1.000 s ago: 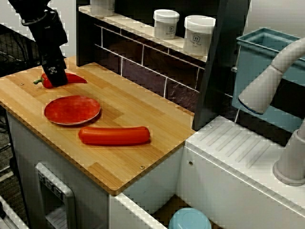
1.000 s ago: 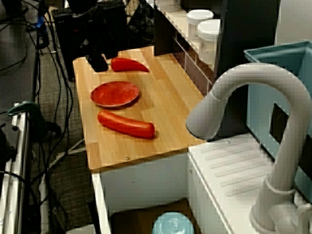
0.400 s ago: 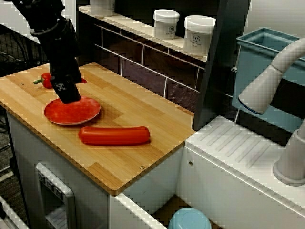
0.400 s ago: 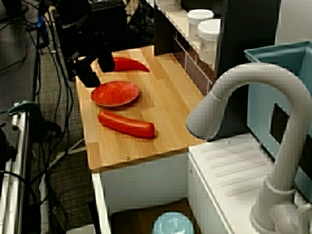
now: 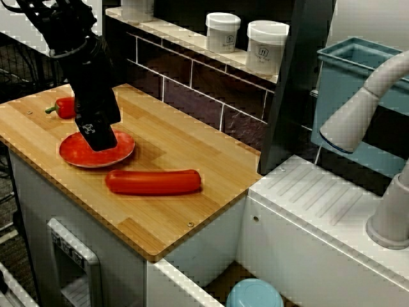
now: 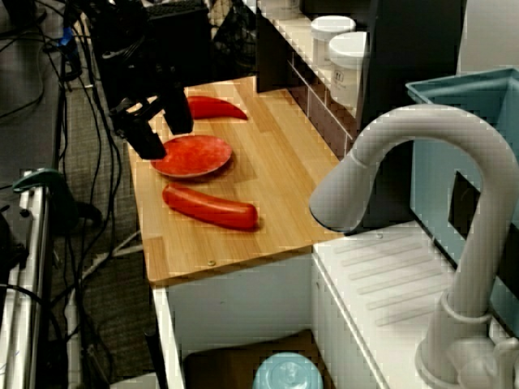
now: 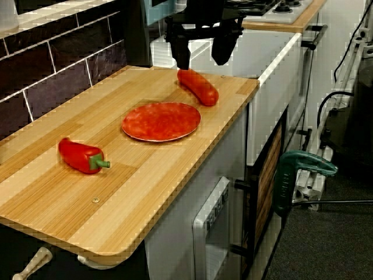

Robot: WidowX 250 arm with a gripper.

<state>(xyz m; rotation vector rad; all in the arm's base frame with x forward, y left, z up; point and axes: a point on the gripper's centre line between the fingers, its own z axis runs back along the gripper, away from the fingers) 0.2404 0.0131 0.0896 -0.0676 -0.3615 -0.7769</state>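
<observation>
Counter-end view, end effector (image 7: pixel 201 63) spread wide, empty, hovering over red plate (image 7: pixel 161 121).

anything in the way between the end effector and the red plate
Nothing visible. The open end effector hangs over the edge of the red plate; the red pepper and the sausage lie off to either side.

Half the red pepper (image 5: pixel 62 107) hidden by arm (image 5: pixel 89 70), plate (image 5: pixel 69 151) partly covered, bowl (image 5: pixel 254 295) cropped
</observation>
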